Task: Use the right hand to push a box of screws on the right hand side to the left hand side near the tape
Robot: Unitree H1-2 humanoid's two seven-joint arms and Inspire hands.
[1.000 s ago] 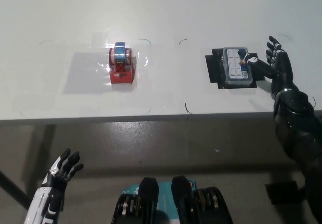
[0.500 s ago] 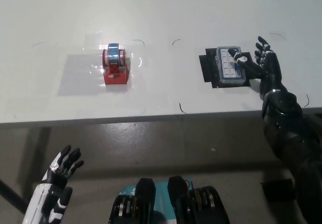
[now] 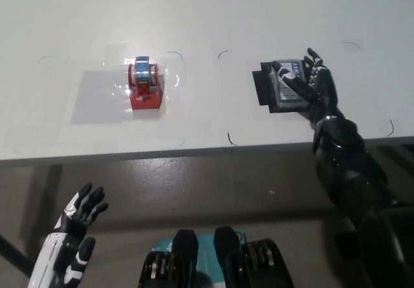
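Currently, the box of screws (image 3: 285,86) is lying flat on the white table (image 3: 207,16), on the right side of the surface and a little back from the front edge. It is sitting on a black mat (image 3: 262,88), part of which is showing as a dark strip along the box's left side. The box is a grey, flat case with a pale label panel; most of its right half is being covered by the robot's hand.

The black right hand (image 3: 315,87) is resting over the right portion of the box, in contact with its top and right side. Its fingers (image 3: 311,55) are spreading apart and pointing away from the robot, not closing around the case; nothing is being gripped. The black right arm (image 3: 349,165) is running from the lower right corner up across the table's front edge to the hand.

The tape (image 3: 143,74), a blue roll seated in a red dispenser (image 3: 143,97), is standing on the left part of the table, well apart from the box, with bare tabletop between them. Thin dark curved marks are showing on the surface around both items.

The white left hand (image 3: 79,214) is resting below the table edge at the lower left, with its fingers spreading and holding nothing.
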